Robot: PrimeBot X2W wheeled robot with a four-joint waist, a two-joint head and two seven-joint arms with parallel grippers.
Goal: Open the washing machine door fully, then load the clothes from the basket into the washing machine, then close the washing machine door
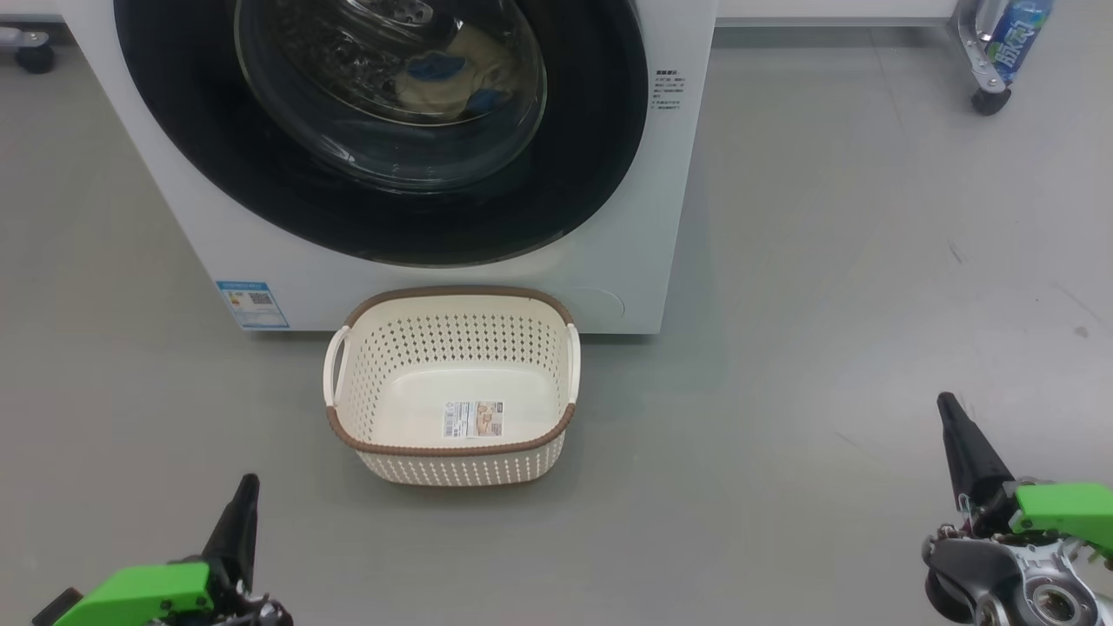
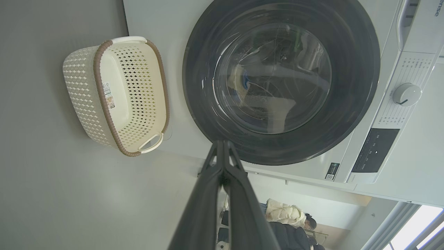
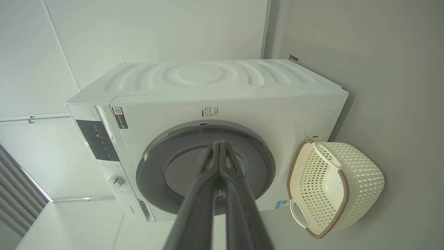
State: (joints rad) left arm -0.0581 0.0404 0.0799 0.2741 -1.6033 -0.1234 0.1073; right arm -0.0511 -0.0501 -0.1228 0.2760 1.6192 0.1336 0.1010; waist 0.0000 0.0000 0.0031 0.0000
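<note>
Both claws are pressed shut with nothing between their fingers: the left gripper (image 1: 249,483) shows low at the left of the head view and the right gripper (image 1: 947,403) low at the right, both well back from the work. The washing machine door (image 1: 174,139) lies flat against the front of the washing machine (image 1: 665,217). Through its glass bowl the clothes (image 1: 461,74) show as a cream and blue bundle inside the drum. The basket (image 1: 456,465) sits on the floor just in front of the machine's base, empty down to the label on its bottom, its long side running across the head view, parallel to the machine's front. By this layout the loading and the closing both look done. If anything is left, it is probably a firm push on the door, which lies ahead of and above both claws, to the right of the left one and well to the left of the right one, so the left arm is the nearer. The left wrist view agrees, with that claw's joined tips (image 2: 222,144) pointing at the lower rim of the door. The head view cuts off the top of the door, no latch or handle can be made out, and reflections in the glass hide how many garments are inside, so whether the door has caught cannot be told.
</note>
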